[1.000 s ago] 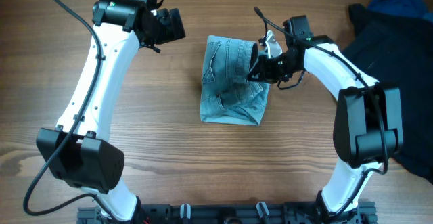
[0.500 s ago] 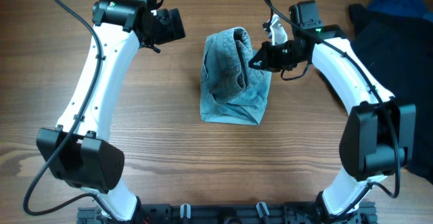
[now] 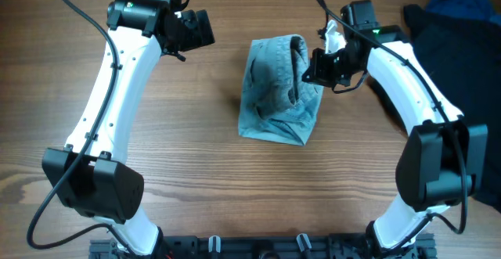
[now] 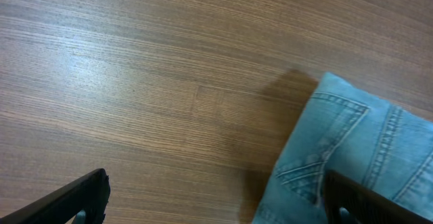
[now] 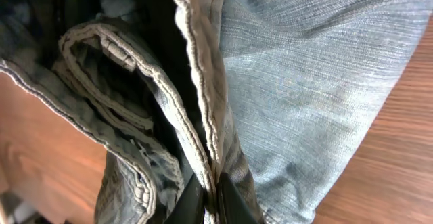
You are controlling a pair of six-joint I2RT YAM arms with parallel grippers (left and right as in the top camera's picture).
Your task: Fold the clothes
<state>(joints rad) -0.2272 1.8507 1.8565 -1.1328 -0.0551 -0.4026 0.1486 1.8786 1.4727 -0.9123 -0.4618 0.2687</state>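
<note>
The light-blue denim garment (image 3: 275, 91) lies bunched at the table's middle, its right edge lifted. My right gripper (image 3: 311, 65) is shut on that edge; in the right wrist view the fingers (image 5: 211, 200) pinch a hem of the denim (image 5: 304, 82), with folded layers hanging on the left. My left gripper (image 3: 197, 30) hovers up and left of the garment. In the left wrist view its fingers (image 4: 216, 200) are wide apart and empty over bare wood, and a stitched pocket of the denim (image 4: 352, 156) shows at the right.
A black garment (image 3: 454, 71) with a dark blue one (image 3: 462, 5) on top lies at the table's right edge, behind my right arm. The table is brown wood (image 3: 196, 157).
My right gripper has lifted the denim's right edge and pulled it up and to the right. The whole garment has shifted a little rightward. The left arm has not moved.
</note>
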